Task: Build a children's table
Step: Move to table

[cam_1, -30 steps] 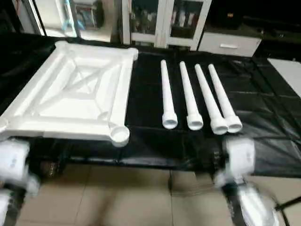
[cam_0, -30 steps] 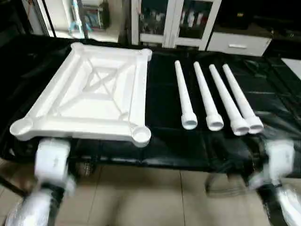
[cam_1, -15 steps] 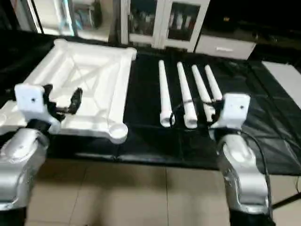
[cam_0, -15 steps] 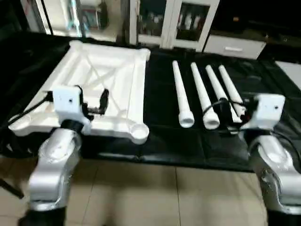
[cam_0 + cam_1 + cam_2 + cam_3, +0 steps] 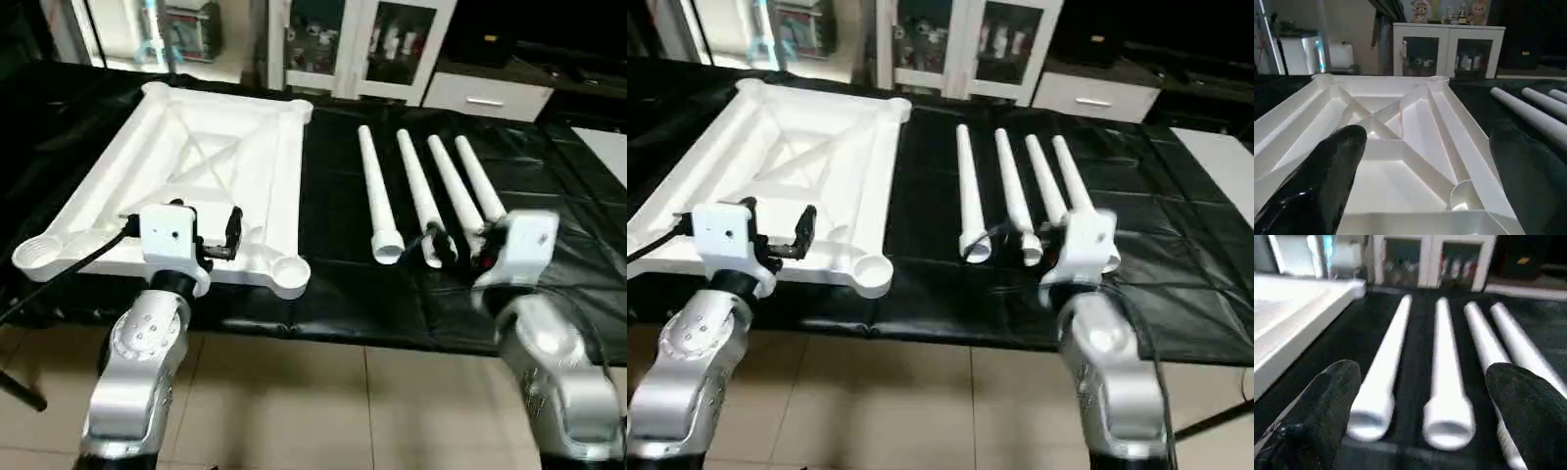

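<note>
The white top point(image 5: 196, 186) lies upside down on the left part of the black-covered surface point(image 5: 343, 294), its X-ribbed underside facing up and a round socket at each corner; the near right socket point(image 5: 291, 271) sits close to the surface's front edge. To its right, apart from it across a strip of bare black cover, four white legs point(image 5: 421, 201) lie side by side, their wider open ends toward the robot and their thin ends pointing away; the two on the right lie closest together. The left tool point(image 5: 206, 235) hovers over the near edge of the top, its two black fingers point(image 5: 1327, 176) spread wide with nothing between them; through the gap the ribs and a small round cup inside the frame can be seen. The right tool point(image 5: 460, 240) hangs just above the near ends of the legs, its fingers point(image 5: 1317, 411) likewise wide apart and holding nothing; two leg ends lie in the gap between them. Neither tool touches the parts below it. Beyond the surface stand white cabinets point(image 5: 353, 49) with glass doors, and tiled floor point(image 5: 323, 401) shows in front.
</note>
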